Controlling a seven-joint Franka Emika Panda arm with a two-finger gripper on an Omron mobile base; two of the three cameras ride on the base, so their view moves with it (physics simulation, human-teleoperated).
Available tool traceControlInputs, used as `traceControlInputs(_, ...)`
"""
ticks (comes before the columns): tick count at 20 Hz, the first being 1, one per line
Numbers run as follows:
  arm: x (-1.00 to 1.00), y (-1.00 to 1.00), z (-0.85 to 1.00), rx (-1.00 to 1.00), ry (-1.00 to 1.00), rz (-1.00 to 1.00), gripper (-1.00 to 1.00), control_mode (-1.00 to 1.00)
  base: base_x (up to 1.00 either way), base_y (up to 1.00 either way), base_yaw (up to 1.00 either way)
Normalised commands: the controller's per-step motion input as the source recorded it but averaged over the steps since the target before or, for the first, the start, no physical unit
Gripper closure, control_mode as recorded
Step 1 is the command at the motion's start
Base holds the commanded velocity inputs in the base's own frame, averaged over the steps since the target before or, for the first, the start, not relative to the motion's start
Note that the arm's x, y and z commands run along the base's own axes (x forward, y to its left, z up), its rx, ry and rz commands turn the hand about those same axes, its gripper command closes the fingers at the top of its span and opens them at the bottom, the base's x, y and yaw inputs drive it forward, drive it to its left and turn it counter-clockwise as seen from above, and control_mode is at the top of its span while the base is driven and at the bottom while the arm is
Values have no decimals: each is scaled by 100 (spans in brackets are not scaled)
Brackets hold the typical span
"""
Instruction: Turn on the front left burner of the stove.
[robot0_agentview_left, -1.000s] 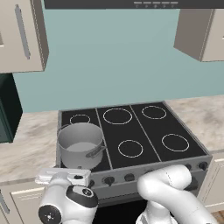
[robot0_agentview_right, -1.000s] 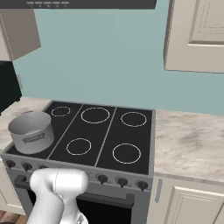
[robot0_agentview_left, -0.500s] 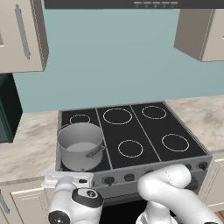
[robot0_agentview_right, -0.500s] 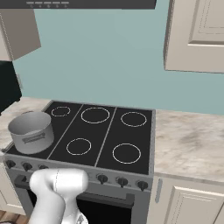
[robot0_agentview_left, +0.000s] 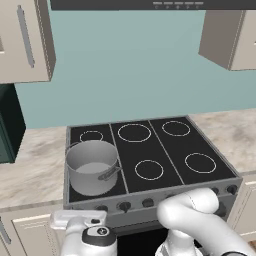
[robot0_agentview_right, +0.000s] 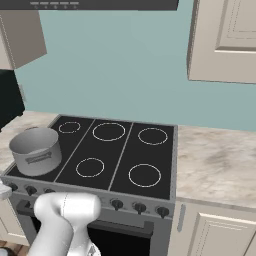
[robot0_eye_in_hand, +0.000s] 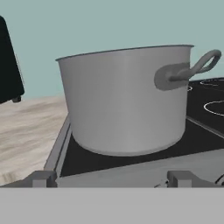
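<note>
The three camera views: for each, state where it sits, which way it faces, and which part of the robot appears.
Left base view: behind-left, looking down at the stove and pot; white arm lower right, hand bottom left.
Right base view: behind-right, facing the same stove; arm lower left.
Hand view: low at the stove's front edge, facing the pot.
All three share stove and pot.
</note>
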Motion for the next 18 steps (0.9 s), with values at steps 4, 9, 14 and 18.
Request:
traceControlInputs(4,0,14,-55,0,0,0,-100,-100,0,0,0)
traceControlInputs(9,0,15,-48,0,0,0,-100,-100,0,0,0)
traceControlInputs(14,7,14,-41,0,0,0,-100,-100,0,0,0)
traceControlInputs(18,24,13,-24,0,0,0,-100,-100,0,0,0)
